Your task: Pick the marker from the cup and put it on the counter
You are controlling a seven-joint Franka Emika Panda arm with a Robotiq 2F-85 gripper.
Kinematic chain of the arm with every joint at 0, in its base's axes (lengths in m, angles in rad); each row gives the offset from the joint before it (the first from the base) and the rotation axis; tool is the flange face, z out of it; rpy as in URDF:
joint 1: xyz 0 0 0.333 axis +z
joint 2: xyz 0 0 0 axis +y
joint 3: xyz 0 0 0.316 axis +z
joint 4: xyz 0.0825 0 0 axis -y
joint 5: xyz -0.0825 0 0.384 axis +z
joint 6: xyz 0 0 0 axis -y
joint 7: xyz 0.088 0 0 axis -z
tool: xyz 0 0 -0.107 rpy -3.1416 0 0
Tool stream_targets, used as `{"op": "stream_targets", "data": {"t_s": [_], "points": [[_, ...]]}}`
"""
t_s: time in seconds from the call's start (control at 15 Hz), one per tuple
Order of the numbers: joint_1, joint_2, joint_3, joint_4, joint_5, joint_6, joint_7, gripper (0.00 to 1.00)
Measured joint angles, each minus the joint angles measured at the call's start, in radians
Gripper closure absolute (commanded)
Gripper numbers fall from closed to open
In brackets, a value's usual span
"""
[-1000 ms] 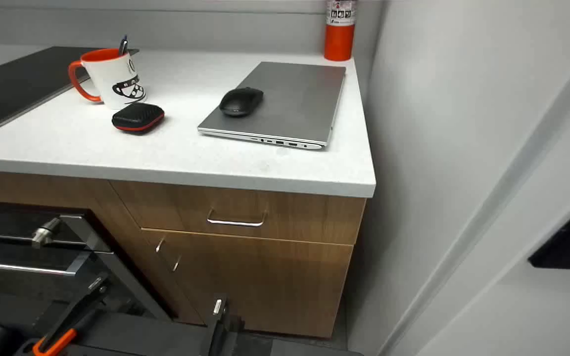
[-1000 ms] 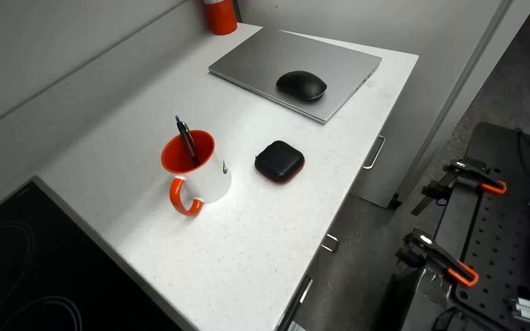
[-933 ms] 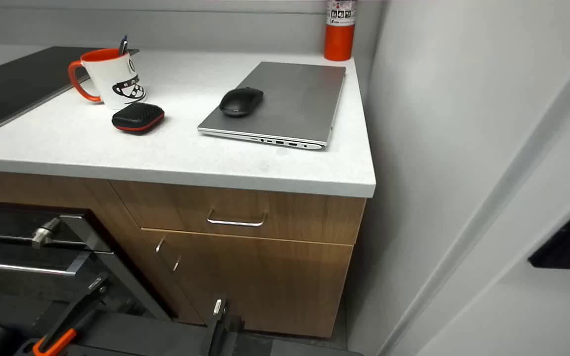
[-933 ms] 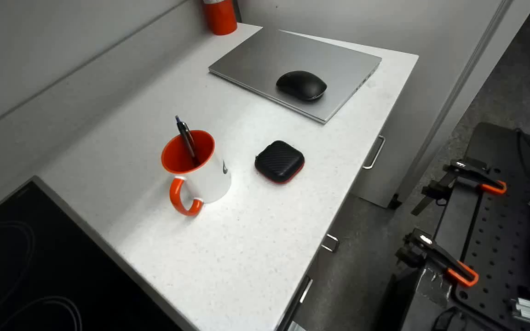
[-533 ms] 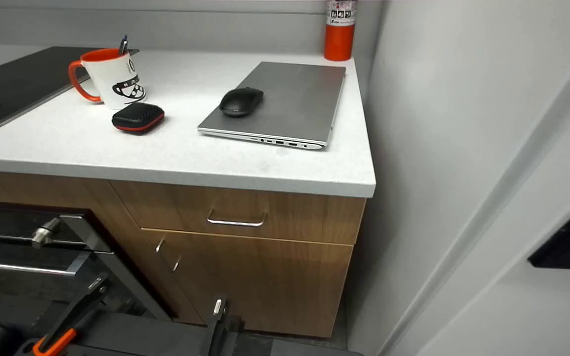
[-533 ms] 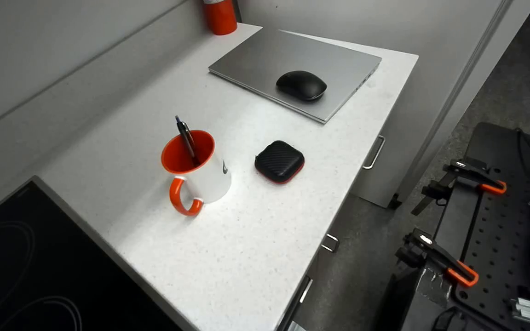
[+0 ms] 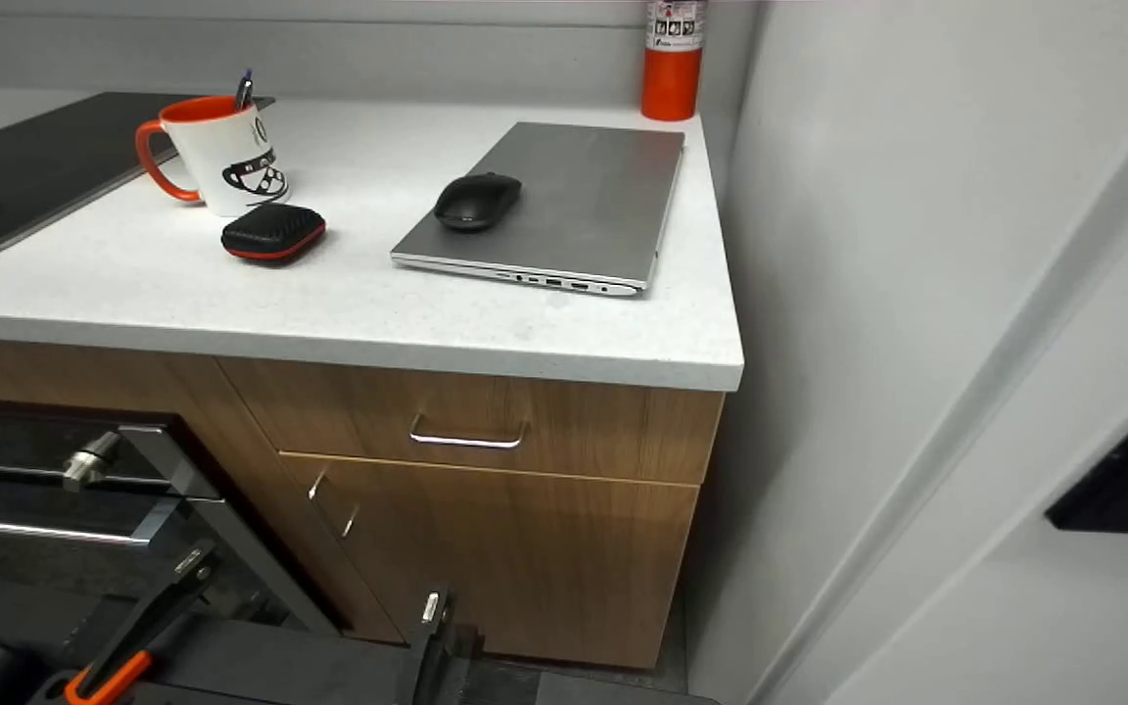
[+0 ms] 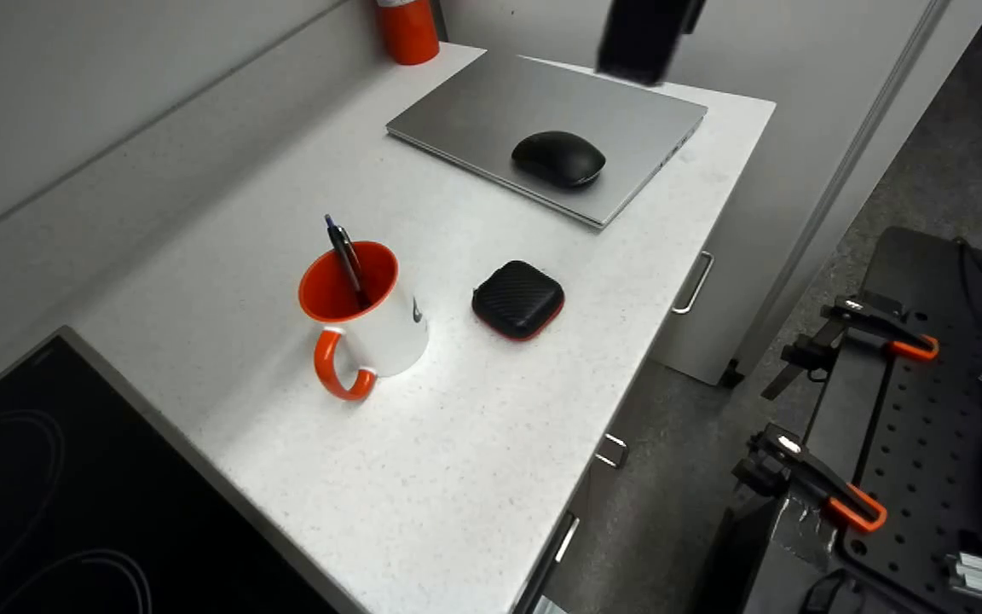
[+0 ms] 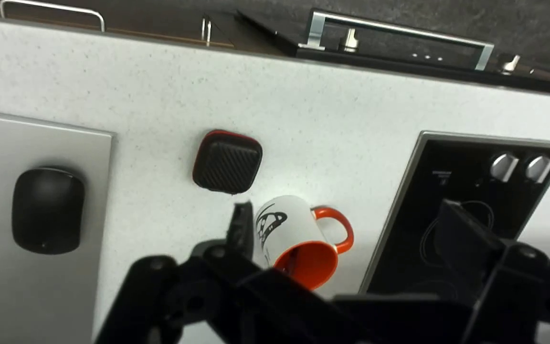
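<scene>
The cup [image 7: 221,166], a white mug with orange-red rim and handle, stands upright on the white counter [image 7: 358,308]; it also shows in an exterior view [image 8: 393,337] and the wrist view [image 9: 287,229]. The marker [image 8: 344,251], a thin dark pen, leans inside the cup with its upper end above the rim; it shows too in an exterior view [image 7: 245,91]. In the wrist view only part of it shows inside the mug. My gripper [image 9: 346,204] is open and empty, above the cup and apart from it. A blurred dark part of it or the arm [image 8: 646,38] hangs over the laptop.
A black-and-red case [image 8: 518,300] lies beside the cup. A grey laptop [image 8: 491,111] with a black mouse [image 8: 559,159] on it lies toward the counter's end. A black cooktop [image 8: 48,477] is on the handle side. A red canister [image 7: 672,83] stands at the back.
A blurred dark part of the gripper or arm has come into an exterior view from the top edge, above the laptop. The cup, marker and other objects have not moved.
</scene>
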Motion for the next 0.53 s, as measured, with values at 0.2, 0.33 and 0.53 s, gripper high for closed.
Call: {"op": "stream_targets", "data": {"t_s": [0.2, 0.33, 0.53], "points": [[0.000, 0.063, -0.001, 0.008, 0.001, 0.038, -0.001, 0.00], [0.000, 0.055, 0.000, 0.008, 0.001, 0.038, -0.001, 0.00], [0.000, 0.048, 0.000, 0.008, 0.001, 0.038, -0.001, 0.00]]}}
